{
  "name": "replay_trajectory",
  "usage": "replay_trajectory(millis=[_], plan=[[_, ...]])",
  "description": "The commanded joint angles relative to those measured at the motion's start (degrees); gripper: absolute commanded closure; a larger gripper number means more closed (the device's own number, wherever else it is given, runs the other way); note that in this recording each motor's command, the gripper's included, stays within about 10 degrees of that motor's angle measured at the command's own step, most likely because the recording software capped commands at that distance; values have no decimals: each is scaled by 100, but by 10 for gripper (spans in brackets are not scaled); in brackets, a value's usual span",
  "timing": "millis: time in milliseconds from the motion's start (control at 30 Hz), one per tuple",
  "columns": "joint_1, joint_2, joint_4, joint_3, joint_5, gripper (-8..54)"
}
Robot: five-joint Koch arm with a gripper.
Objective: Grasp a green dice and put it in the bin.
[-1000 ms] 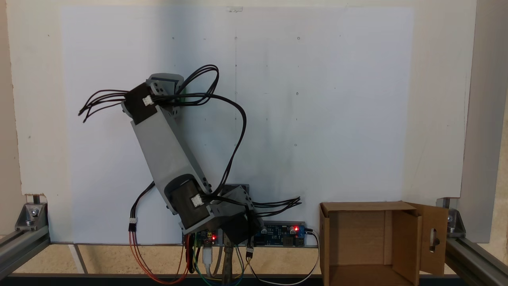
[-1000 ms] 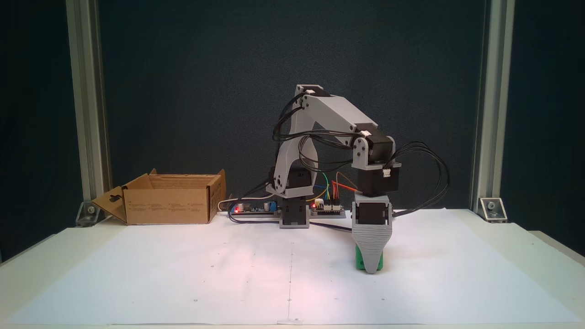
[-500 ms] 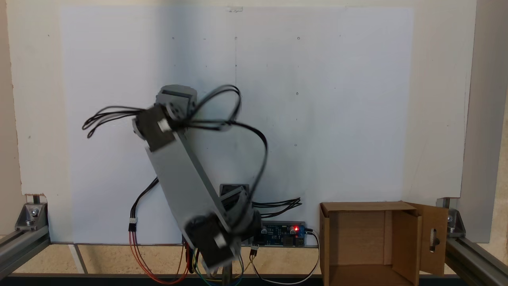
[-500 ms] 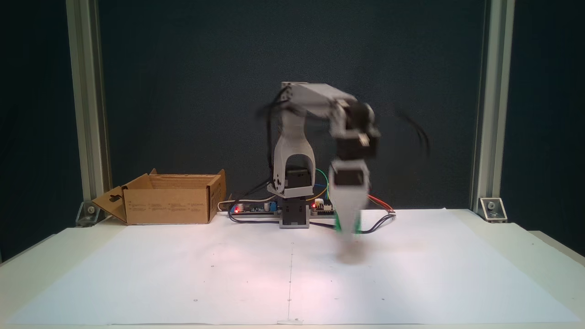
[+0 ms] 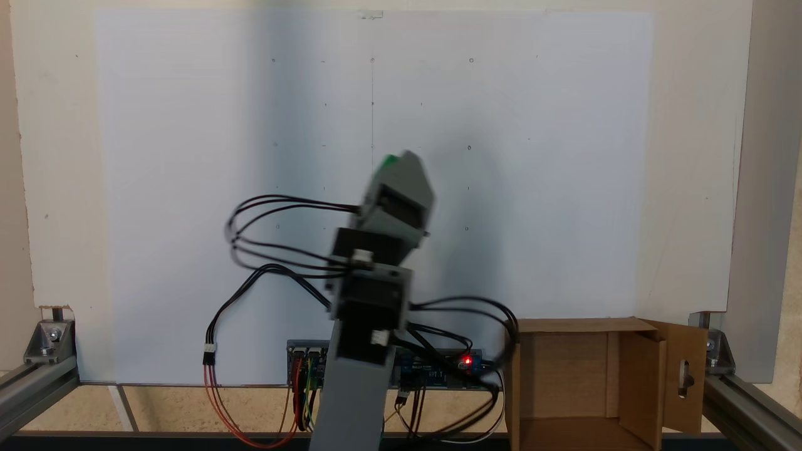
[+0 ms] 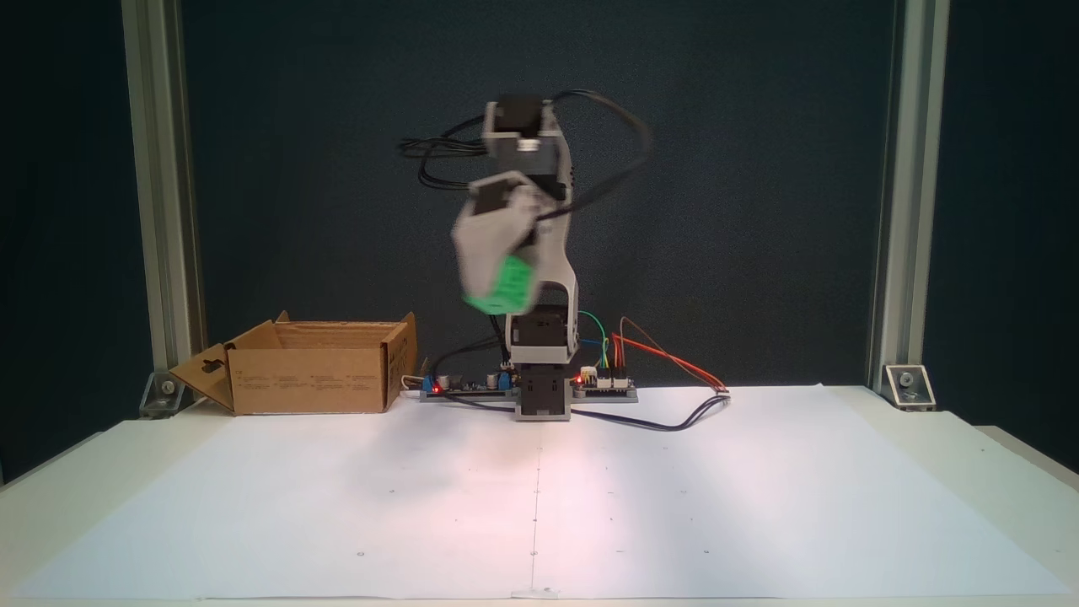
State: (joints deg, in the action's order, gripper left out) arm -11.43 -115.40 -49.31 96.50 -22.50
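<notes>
The gripper (image 6: 497, 291) hangs high above the white sheet (image 6: 539, 497), pinching the dice (image 6: 506, 287) between its jaws; motion blur softens both. In a fixed view the dice (image 5: 388, 161) peeks out as a green sliver at the gripper's (image 5: 401, 161) tip. The bin (image 6: 312, 367) sits open on the table near the arm's base (image 6: 541, 396), well apart from the dice. In a fixed view the bin (image 5: 589, 382) has a slotted side flap (image 5: 686, 376).
</notes>
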Motion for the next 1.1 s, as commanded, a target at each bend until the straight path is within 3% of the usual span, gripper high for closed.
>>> replay_trajectory(millis=[0, 567, 867, 1067], plan=[[-921, -62, 193, -554, 956, 317], [-7840, 1995, 193, -2742, 4641, 317], [-9105, 3067, -483, -2707, 5818, 316], [-9141, 3577, -413, -2470, 5950, 316]])
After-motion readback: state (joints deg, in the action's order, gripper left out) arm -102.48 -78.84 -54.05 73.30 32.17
